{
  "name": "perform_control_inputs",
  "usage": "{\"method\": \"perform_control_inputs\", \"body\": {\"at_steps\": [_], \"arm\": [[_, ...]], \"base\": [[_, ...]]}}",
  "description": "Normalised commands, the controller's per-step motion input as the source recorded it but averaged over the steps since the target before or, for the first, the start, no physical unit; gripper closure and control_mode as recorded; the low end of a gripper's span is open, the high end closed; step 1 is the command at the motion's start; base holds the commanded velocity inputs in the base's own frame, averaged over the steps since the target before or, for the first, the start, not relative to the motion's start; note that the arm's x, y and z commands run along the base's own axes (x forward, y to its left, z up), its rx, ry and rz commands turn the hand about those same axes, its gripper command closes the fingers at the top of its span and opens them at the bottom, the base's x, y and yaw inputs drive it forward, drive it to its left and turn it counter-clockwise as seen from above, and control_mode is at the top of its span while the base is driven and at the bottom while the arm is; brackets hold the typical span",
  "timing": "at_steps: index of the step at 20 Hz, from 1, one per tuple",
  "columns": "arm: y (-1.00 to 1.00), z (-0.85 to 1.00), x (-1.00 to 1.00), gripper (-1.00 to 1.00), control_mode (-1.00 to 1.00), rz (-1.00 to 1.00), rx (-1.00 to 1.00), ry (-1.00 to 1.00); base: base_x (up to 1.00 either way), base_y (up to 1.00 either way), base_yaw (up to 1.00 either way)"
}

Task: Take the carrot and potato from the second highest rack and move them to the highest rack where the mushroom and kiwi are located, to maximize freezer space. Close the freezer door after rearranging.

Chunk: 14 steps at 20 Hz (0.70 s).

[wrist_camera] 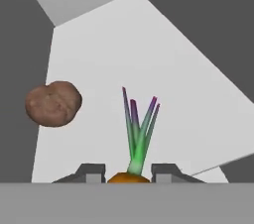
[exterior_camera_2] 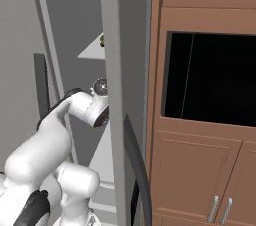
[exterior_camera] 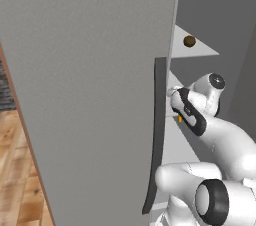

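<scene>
While the door (exterior_camera: 85, 95) stands open, nothing is yet moved: the carrot (wrist_camera: 130, 176) lies at bottom centre of the hand view on the second rack (wrist_camera: 149, 69), gripped between the pincer (wrist_camera: 128, 173) tips; its long axis runs up-frame, greens pointing away. The potato (wrist_camera: 53, 103) sits at left.

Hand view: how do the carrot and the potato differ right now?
The carrot is orange with a green-and-purple leafy top standing up from it; the potato is a brown, lumpy, rounded lump with no top. The carrot sits between the fingertips of the gripper, low in the view and mostly cut off, while the potato lies off to the left, apart from the fingers and fully visible. Both rest on the same pale grey rack.
</scene>
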Motion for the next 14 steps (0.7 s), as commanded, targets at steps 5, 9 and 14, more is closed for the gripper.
{"method": "perform_control_inputs", "body": {"at_steps": [5,9,14], "arm": [[0.05,1.0,-0.6,1.0,-1.0,0.0,0.0,0.0],[0.07,1.0,-0.12,1.0,-1.0,0.0,-0.01,0.0],[0.03,0.93,0.01,1.0,-1.0,0.0,-0.09,0.0]], "base": [[0.0,0.0,0.0],[0.0,0.0,0.0],[0.0,0.0,0.0]]}}
